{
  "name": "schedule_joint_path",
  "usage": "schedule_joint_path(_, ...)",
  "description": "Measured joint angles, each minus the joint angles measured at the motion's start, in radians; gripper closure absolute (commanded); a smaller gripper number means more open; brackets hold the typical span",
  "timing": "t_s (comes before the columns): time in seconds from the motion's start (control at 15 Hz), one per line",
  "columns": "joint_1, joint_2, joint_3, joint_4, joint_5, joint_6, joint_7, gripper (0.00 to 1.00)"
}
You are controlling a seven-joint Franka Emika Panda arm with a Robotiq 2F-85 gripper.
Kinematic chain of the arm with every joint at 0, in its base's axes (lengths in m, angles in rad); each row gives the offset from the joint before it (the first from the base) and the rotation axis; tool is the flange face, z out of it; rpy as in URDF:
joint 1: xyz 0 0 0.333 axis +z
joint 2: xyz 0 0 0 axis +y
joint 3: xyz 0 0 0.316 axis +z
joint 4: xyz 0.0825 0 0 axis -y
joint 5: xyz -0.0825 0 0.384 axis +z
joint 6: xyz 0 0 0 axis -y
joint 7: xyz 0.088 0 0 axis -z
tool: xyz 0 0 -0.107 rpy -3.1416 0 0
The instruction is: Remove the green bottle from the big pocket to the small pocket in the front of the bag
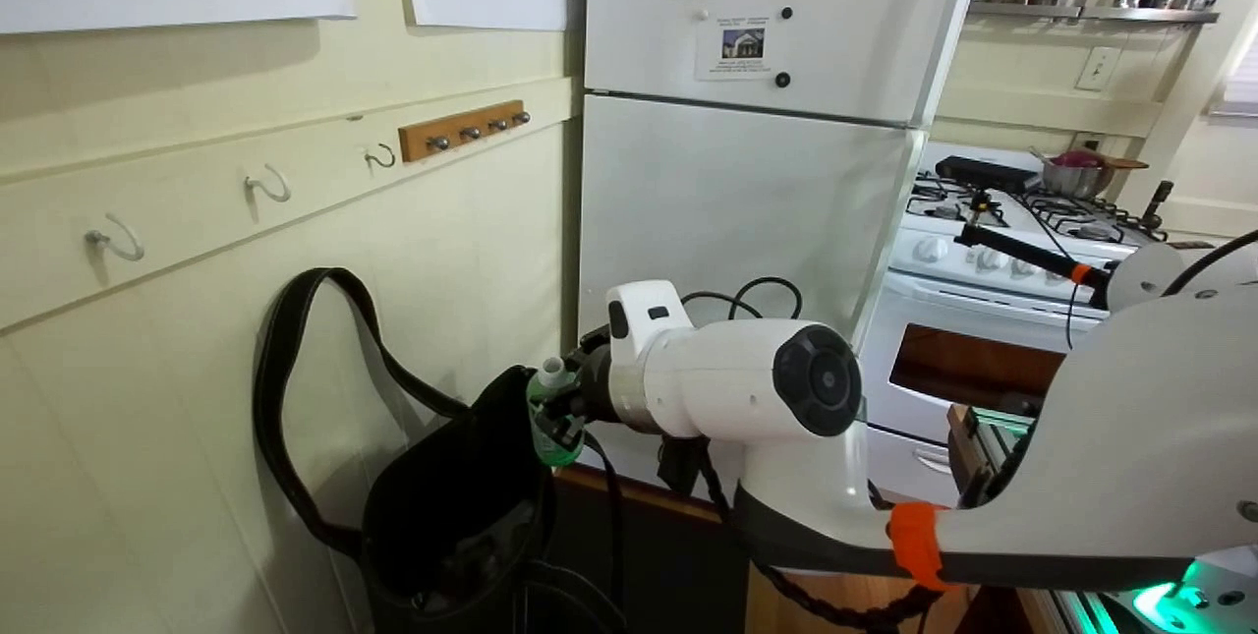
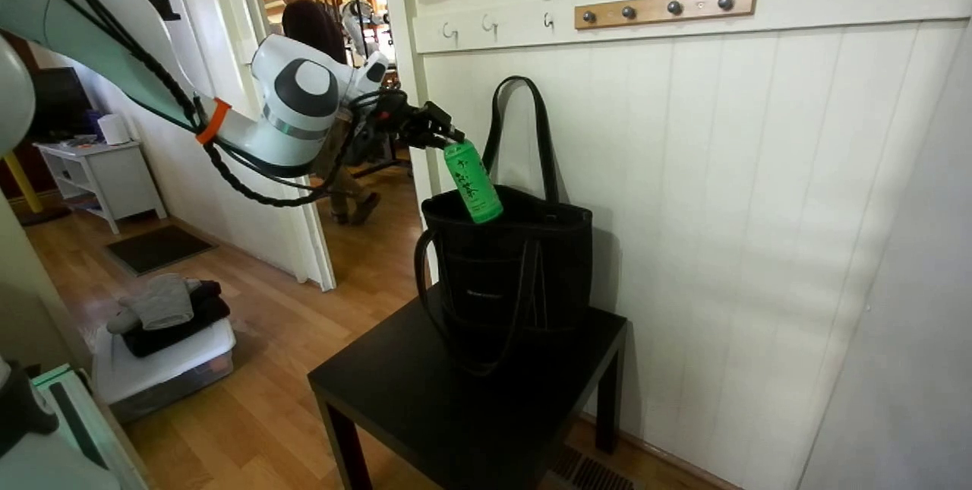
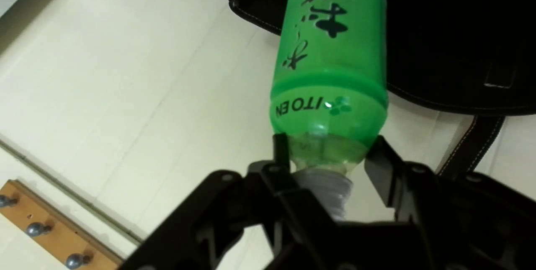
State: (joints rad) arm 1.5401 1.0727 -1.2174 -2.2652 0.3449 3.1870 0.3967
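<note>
The black two-fingered end effector [image 3: 329, 153], mounted on the white, jointed robot arm [image 1: 727, 374], is gripping the green plastic bottle [image 2: 474, 181] at its shoulder, just below the pale cap [image 1: 553, 374]. In an exterior view the bottle, labelled in black lettering, is leaning, its base pointing down and overlapping the rim of the black, white-stitched tote bag [image 2: 478, 270]; whether the two are touching, I cannot tell. The bag is standing open on the low black table [image 2: 456, 414], one long handle [image 2: 544, 137] arching up near the cream panelled wall [image 2: 759, 171]. Higher up, a brown wooden strip [image 2: 651, 8] with four round metal knobs is running along the wall. Through the doorway, a dark-haired person [image 2: 310, 23] in a dark top is showing, partly hidden behind the arm.
</note>
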Motion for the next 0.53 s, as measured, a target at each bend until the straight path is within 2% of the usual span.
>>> schedule_joint_path(0.27,0.019,-0.025,0.007,-0.043,0.02,0.004,0.017,0.76)
schedule_joint_path(0.4,-0.005,-0.051,0.027,-0.047,0.02,0.023,0.015,0.76)
schedule_joint_path(0.53,-0.057,-0.082,0.067,-0.045,0.018,0.089,0.003,0.76)
